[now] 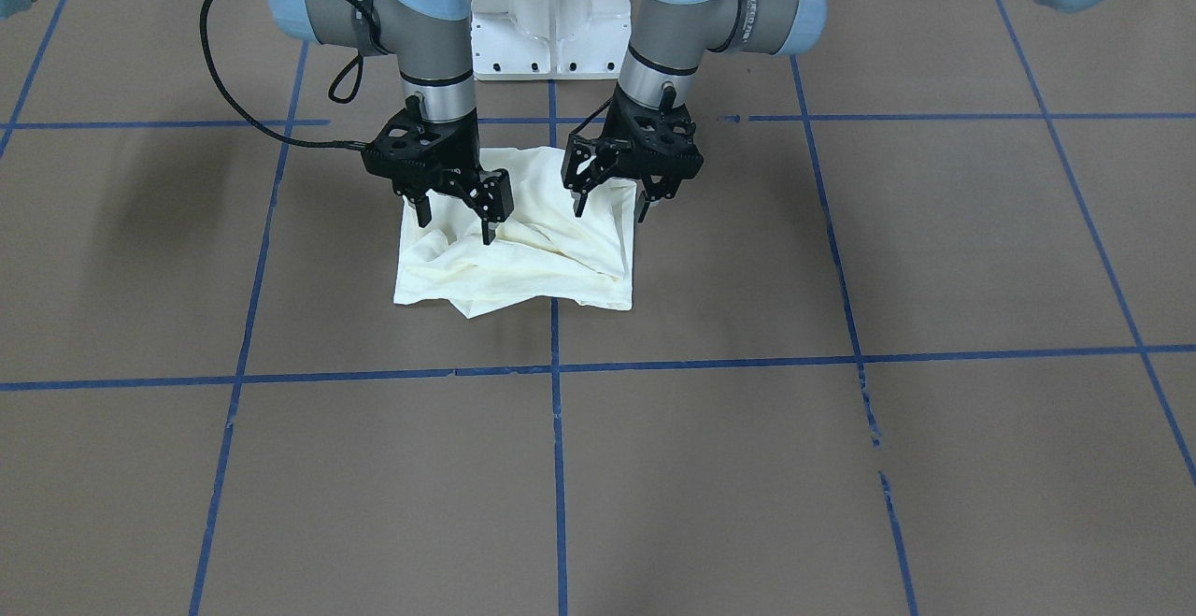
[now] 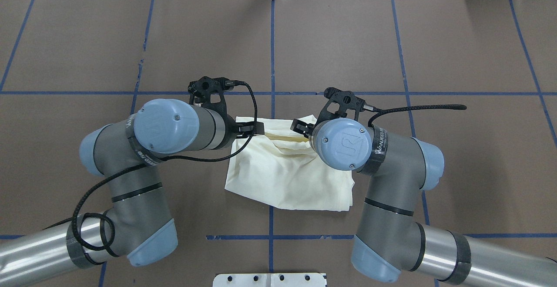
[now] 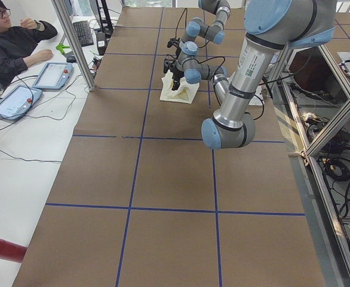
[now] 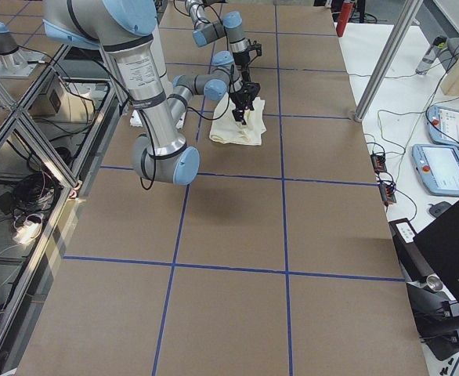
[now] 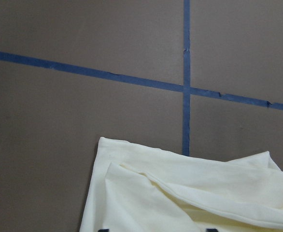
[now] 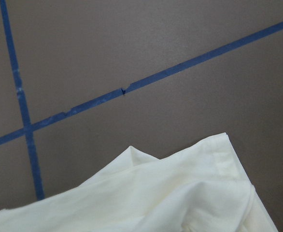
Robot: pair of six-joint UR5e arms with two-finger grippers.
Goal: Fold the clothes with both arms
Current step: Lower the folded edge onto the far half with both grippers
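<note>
The table [image 1: 841, 466], brown w/ a blue tape grid [image 1: 558, 466], holds the shirt [image 1: 523, 261] near its middle. It sits just in front of my white base [image 1: 551, 27] and lies across the centre tape line.

The shirt is down to a compact, roughly square bundle. No sleeves trail out & the print isn't showing, so I judge most folds done. Prob. left: flatten the rumpled top layer and tuck the corner [image 1: 472, 310] of a lower layer that pokes out on the operators' side. Maybe one more fold, then back off.

Room: lots of bare table on the operators' side & toward both ends. Tight spots are behind the shirt, where the base is near, & betw. my left arm [image 2: 174, 126] and right arm [image 2: 343, 143], whose wrists come in close together over the bundle.

My left gripper [image 1: 612, 207] is spread w/ nothing betw. its fingers, above the shirt's side nearest that arm. One finger looks just outside the cloth edge. My right gripper [image 1: 456, 221] is likewise spread & empty, over the other side. The tips don't touch cloth but hang above it.

Each wrist view shows a shirt edge & corner w/ bare table beyond, so those edges look free to pinch. Moving inward risks the grippers bumping. Outward or toward the operators looks safe, I'd say.
</note>
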